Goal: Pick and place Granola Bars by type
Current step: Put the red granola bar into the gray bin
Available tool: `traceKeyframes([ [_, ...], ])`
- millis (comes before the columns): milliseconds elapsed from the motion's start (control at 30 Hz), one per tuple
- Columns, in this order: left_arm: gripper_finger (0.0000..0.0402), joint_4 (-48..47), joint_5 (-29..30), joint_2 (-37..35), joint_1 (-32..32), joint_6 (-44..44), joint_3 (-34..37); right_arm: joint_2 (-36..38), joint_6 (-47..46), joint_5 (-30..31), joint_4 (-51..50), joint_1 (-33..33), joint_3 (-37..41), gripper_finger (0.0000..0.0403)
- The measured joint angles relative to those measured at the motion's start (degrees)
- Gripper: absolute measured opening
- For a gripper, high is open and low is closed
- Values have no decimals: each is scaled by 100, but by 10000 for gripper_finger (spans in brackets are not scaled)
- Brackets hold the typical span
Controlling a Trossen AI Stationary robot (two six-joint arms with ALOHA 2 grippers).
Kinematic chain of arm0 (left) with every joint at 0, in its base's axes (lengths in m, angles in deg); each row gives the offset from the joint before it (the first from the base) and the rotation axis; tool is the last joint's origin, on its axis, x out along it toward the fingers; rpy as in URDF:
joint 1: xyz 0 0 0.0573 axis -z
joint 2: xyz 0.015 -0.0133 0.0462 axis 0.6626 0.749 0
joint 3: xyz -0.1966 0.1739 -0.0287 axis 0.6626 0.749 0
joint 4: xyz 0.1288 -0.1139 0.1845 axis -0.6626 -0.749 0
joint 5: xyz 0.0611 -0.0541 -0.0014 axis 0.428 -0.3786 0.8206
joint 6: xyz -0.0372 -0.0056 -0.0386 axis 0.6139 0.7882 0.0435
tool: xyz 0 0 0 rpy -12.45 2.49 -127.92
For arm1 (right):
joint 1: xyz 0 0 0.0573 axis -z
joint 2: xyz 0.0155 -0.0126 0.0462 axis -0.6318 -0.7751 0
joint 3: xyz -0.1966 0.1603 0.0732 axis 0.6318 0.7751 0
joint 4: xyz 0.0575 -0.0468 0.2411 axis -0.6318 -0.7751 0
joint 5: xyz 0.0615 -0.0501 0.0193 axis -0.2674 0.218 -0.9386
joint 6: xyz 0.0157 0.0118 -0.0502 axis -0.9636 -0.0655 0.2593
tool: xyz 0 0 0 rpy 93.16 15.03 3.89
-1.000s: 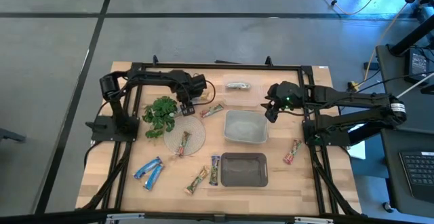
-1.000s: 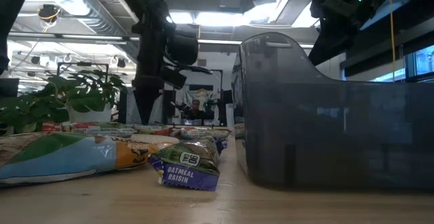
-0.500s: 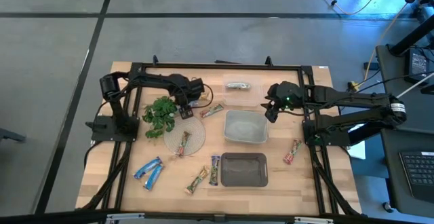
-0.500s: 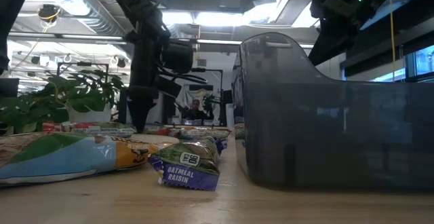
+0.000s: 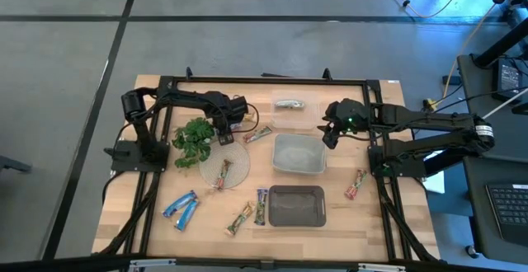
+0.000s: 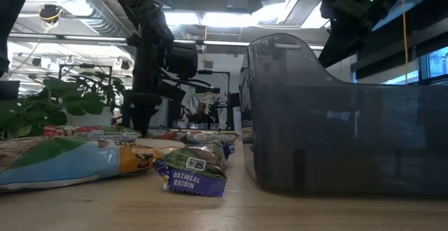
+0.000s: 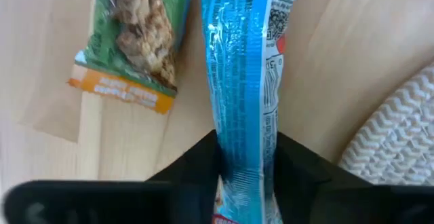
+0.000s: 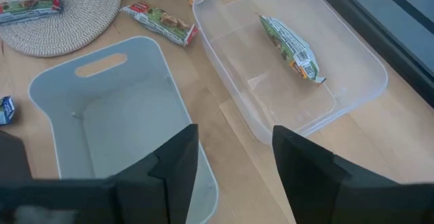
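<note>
Fingers (image 7: 298,166) of the left gripper (image 7: 245,176) pinched a blue bar (image 7: 243,81) lying on the table beside a green bar (image 7: 135,37); a straight lift would spare that neighbour. The right gripper (image 8: 230,163) hung half open beside the grey bin (image 8: 102,115).

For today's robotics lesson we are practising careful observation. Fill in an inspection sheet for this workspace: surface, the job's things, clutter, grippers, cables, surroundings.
Surface: wooden table inside a black frame.
Job's things: blue bar between the left gripper's fingers; green-tan bar beside it; one bar in the clear tray; one bar on the woven mat; two blue bars near the front; grey bin looks empty.
Clutter: plant sprig.
Grippers: left gripper low beside the mat, shut on the blue bar; right gripper half open beside the grey bin.
Cables: yellow cable on the floor.
Surroundings: grey floor; a person in the background of the low view.
</note>
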Motion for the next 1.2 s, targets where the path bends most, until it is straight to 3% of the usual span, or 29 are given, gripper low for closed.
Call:
traceKeyframes([
  [200, 51, 32, 7, -2, 0, -12, -1, 11, -16, 0, -26, 0, -103, 192],
  [400, 57, -110, 70, -63, 17, -85, -221, 15, -58, 0, -303, 0, -304, 192],
  [700, 50, -261, -119, -525, 313, 92, -1125, 15, -337, -2, -665, 0, -308, 192],
  [833, 54, 113, -412, -619, 763, 66, -1480, 15, -351, 0, -702, 0, -308, 192],
  [1200, 58, 1898, -356, -421, 1910, -241, -1627, 15, -354, 0, -682, -1, -305, 192],
])
